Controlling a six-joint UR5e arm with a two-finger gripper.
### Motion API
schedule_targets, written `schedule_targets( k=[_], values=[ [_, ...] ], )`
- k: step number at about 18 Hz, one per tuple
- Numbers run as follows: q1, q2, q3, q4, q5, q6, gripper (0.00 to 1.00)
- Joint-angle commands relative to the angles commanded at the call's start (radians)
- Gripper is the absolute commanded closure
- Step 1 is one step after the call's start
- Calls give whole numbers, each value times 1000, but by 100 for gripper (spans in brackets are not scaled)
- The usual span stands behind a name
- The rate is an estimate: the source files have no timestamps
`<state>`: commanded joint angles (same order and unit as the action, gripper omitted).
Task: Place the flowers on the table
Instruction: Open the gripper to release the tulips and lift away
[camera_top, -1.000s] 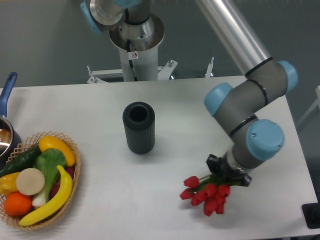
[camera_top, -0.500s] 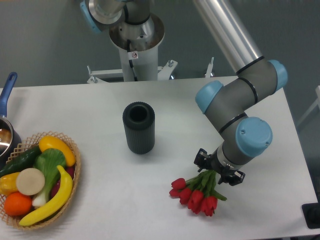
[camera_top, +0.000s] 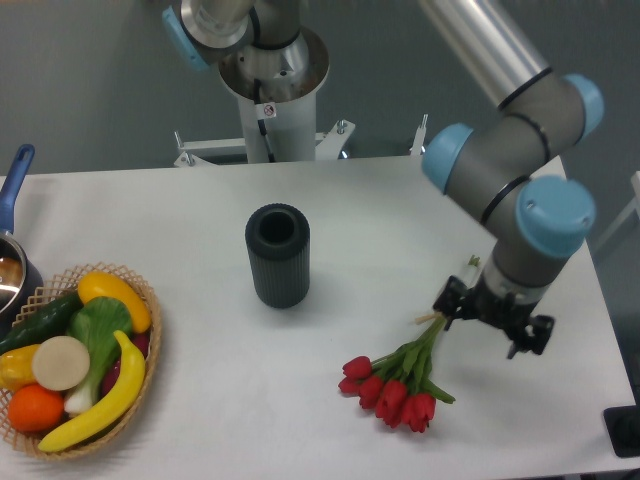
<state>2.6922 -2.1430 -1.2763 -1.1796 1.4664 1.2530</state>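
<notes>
The flowers, a bunch of red tulips with green stems, lie flat on the white table at the front right. The blooms point to the front left and the stem ends to the back right. My gripper hangs just right of the stem ends with its jaws spread apart. It is open and holds nothing. One finger stands close beside the stem tips.
A dark ribbed vase stands upright mid-table. A wicker basket of fruit and vegetables sits at the front left, with a blue-handled pot behind it. The robot base is at the back. A black object sits at the right front corner.
The gripper has let go of the flowers and moved right and back. The flowers now lie on the table, stems freed.
</notes>
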Motion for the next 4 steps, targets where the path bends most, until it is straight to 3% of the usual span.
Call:
schedule_targets(
  k=[4],
  values=[
    [0, 2, -3, -2, 9, 8, 0]
  ],
)
